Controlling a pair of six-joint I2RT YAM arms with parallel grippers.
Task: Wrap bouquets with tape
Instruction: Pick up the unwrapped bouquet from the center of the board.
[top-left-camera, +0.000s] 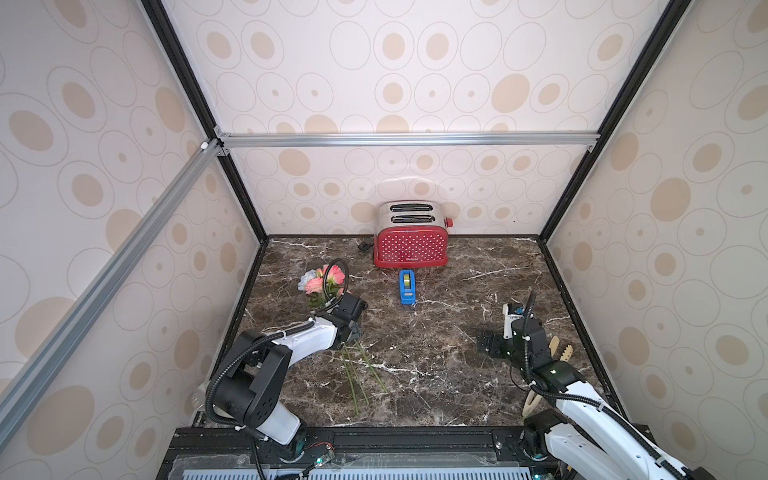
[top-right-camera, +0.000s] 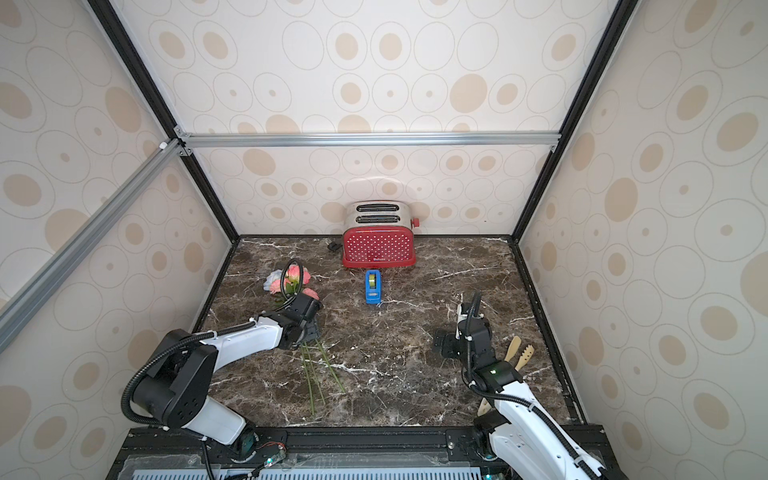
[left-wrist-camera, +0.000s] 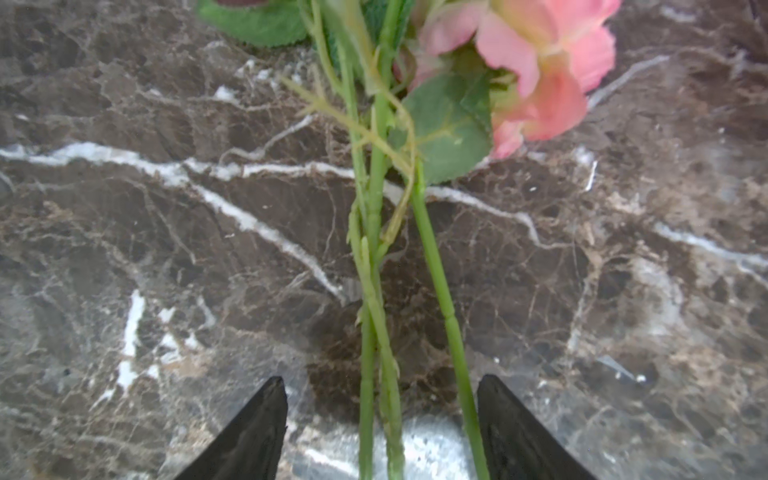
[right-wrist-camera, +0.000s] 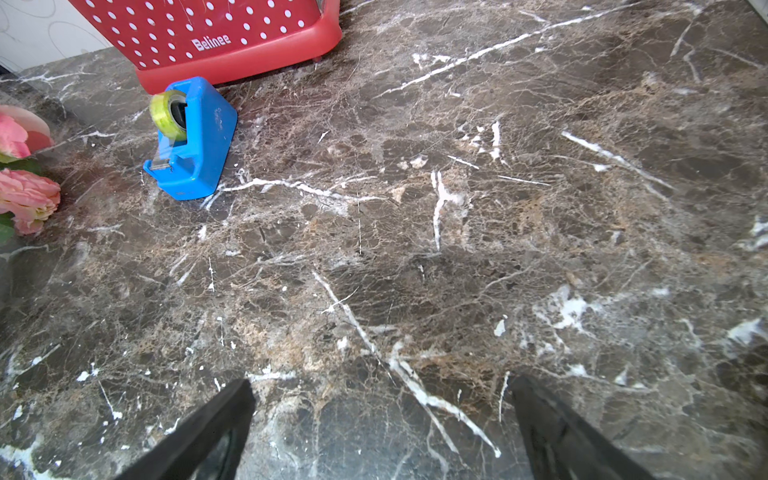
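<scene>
Black fingers (left-wrist-camera: 257, 432) of the left pincer (left-wrist-camera: 381, 378) stand apart, one on each side of the green stems of the bouquets (left-wrist-camera: 376, 208); a gap shows on one side, while the outermost stem runs just beside the other finger. No clamping shows. Past the fingertips the stems run on to a leaf and a pink bloom, all lying on the dark marble-patterned desk (left-wrist-camera: 124, 249)

In both top views the bouquets (top-left-camera: 314, 284) (top-right-camera: 277, 284) lie on the left part of the desk (top-left-camera: 449, 345), blooms toward the back wall and stem ends pointing to the front edge, with the left arm reaching across their middle

The right pincer (right-wrist-camera: 382, 380) is wide apart over bare desk and holds nothing. The tape (right-wrist-camera: 195, 137), a yellowish roll in a blue dispenser, sits well ahead of it, just in front of the red polka-dot toaster (right-wrist-camera: 216, 33). In both top views the tape (top-left-camera: 407, 286) (top-right-camera: 373, 286) stands near the middle of the desk, between bouquets and right arm, close to the toaster (top-left-camera: 410, 245) (top-right-camera: 378, 249). Wooden utensils (top-left-camera: 566, 353) (top-right-camera: 524, 355) lie beside the right arm
</scene>
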